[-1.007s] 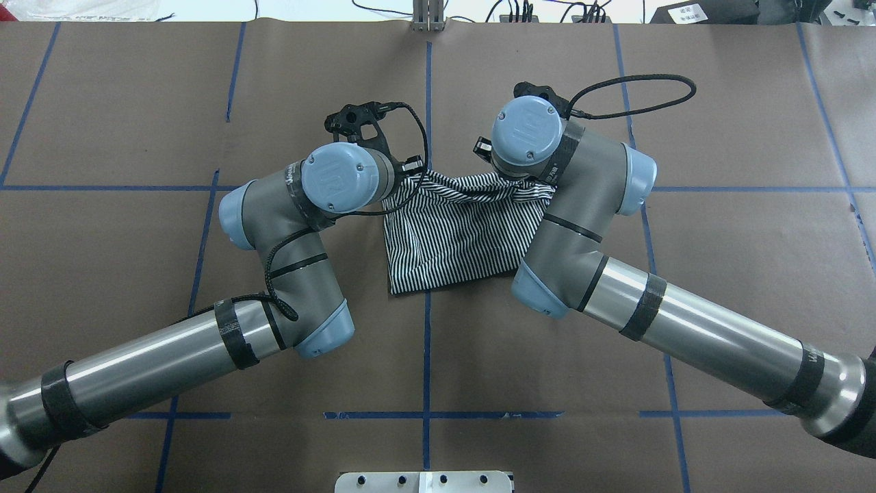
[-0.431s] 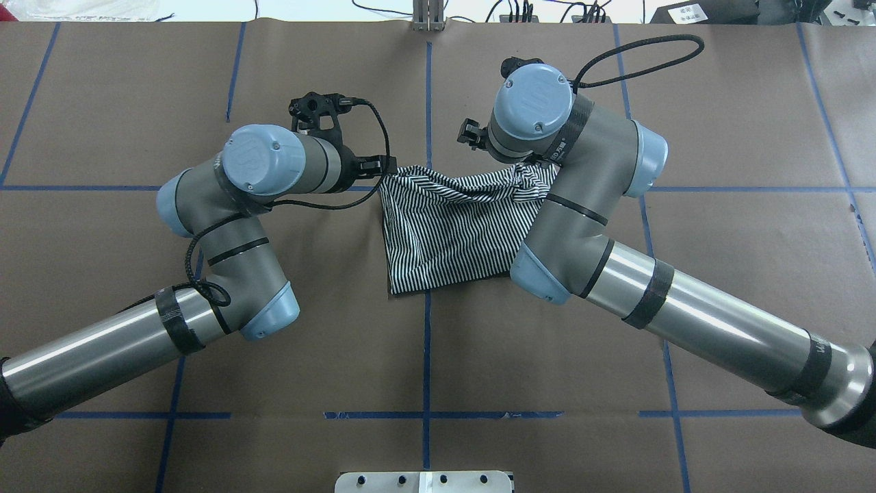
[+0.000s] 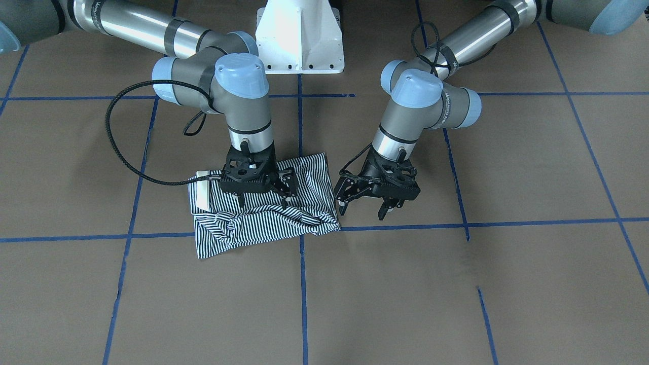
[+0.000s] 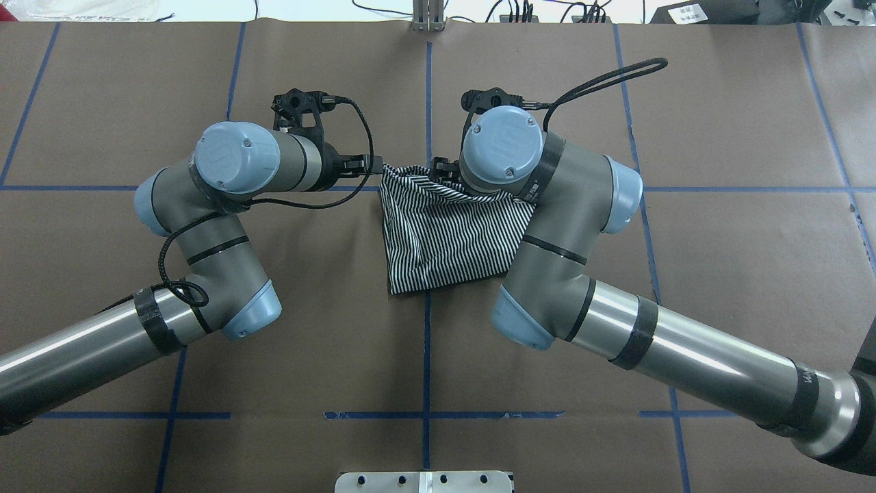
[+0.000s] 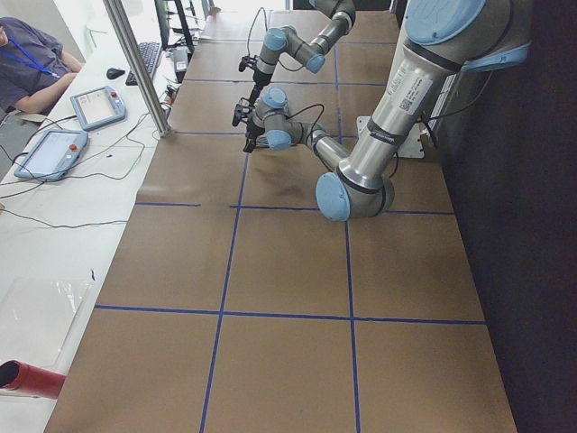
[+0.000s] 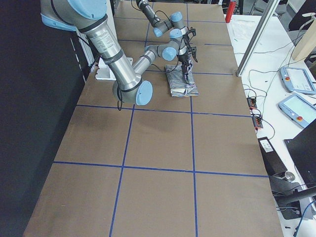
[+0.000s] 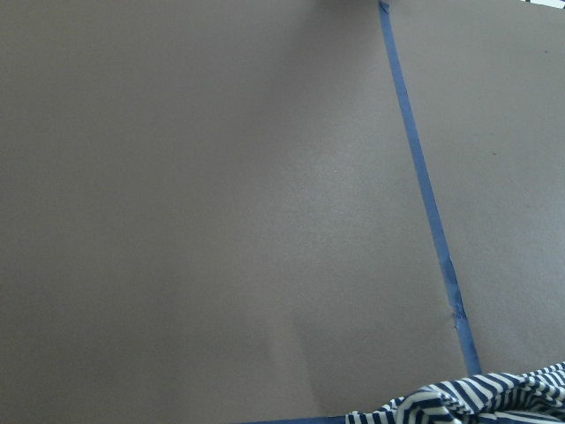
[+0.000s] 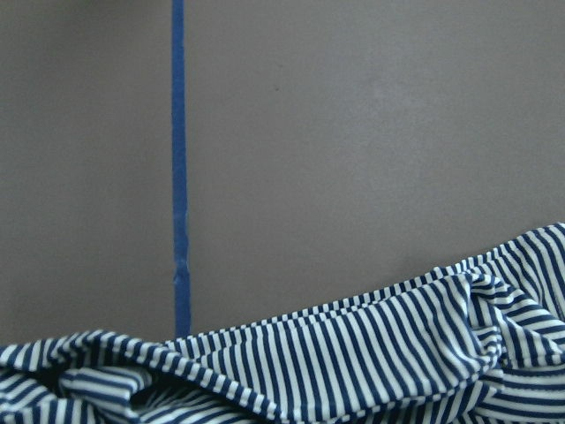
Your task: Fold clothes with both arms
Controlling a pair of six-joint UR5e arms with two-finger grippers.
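The brown paper table, gridded with blue tape, shows in every view. My left arm enters from the overhead view's lower left and my right arm from its lower right. The lettering on their wrist bands is too small to read. The striped shirt lies folded at centre, bunched along its far edge, with its cream collar peeking out. My right gripper hangs over it, jaws spread, gripping nothing. My left gripper — released, empty — sits just beside the shirt's edge.
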